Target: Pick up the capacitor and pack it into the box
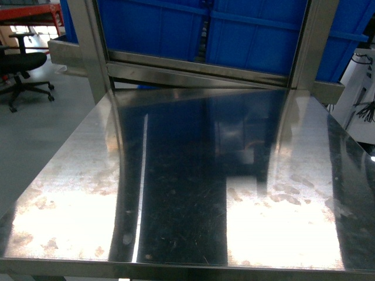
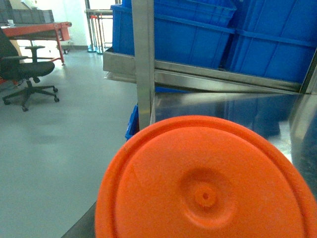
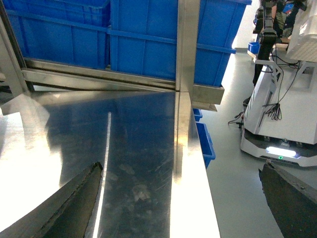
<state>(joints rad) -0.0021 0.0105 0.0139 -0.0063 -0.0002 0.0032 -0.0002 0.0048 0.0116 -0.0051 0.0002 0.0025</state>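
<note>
1. The capacitor filled the left wrist view, its orange end cap right before the lens; it looked light, stiff and slick, best gripped round its sides.
2. The left gripper clamped it.
3. The right gripper stood apart over the counter.
4. No box showed; the blue bins' contents were hidden.

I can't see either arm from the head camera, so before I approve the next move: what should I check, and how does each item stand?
1. Capacitor located: ok, its orange end fills the left wrist view.
2. Left grip on it: ok, the gripper is closed on it.
3. Box in sight: not ok, it appears in no view.
4. Right gripper free: ok, open with nothing between its fingers.
</note>
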